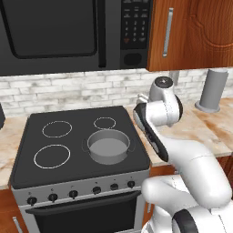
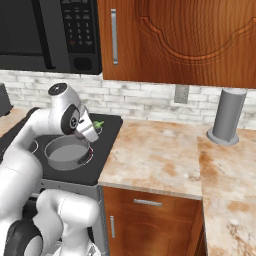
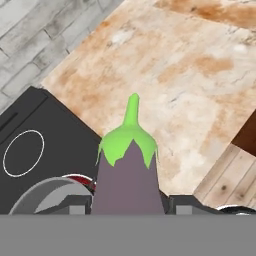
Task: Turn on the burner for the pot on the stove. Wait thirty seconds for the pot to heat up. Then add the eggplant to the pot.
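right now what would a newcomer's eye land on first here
The eggplant, purple with a bright green cap, sits gripped in the hand, above the stove's right edge. Just below it the grey pot stands on the front right burner, a red glow showing under its rim.

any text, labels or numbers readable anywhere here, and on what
Nothing can be read.
Microwave keypad: rows of small pale marks on the buttons, too blurred to make out.
Stove knobs: no legible markings.
Eggplant, pot, grey cylinder and cabinets: no text.
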